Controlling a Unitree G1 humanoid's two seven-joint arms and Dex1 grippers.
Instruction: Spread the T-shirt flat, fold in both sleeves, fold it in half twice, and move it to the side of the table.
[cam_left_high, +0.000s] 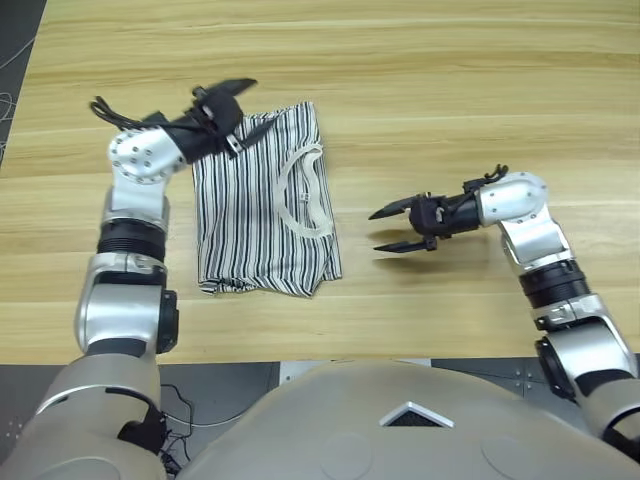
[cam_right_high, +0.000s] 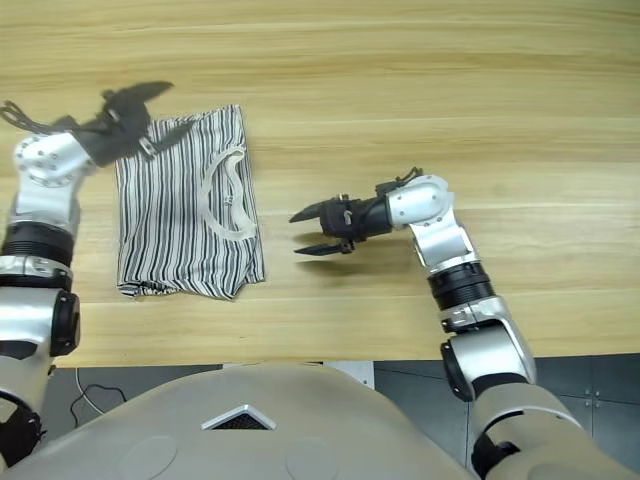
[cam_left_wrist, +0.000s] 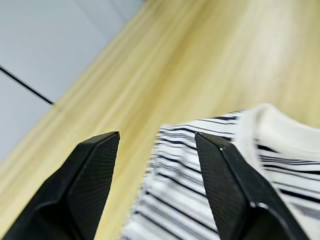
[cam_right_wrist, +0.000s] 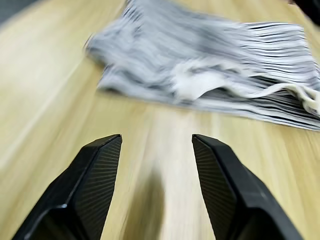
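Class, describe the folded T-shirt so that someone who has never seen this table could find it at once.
On the wooden table, look toward the robot's left side, by the left gripper and apart from the right gripper. There lies the T-shirt, a folded rectangle; it is the only cloth there, black-and-white striped with a pale neckband.

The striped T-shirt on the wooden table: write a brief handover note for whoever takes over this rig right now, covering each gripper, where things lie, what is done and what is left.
The left gripper is open at the far left corner of the black-and-white striped T-shirt, holding nothing.
The right gripper is open and empty, just off the shirt's right edge, pointing at it.
The shirt lies left of centre on the light wooden table.
Done: sleeves are in and the shirt is a compact rectangle with the collar on top.
Left: I cannot tell if both halvings are done. Finish any remaining fold, then move the shirt to the table's side.
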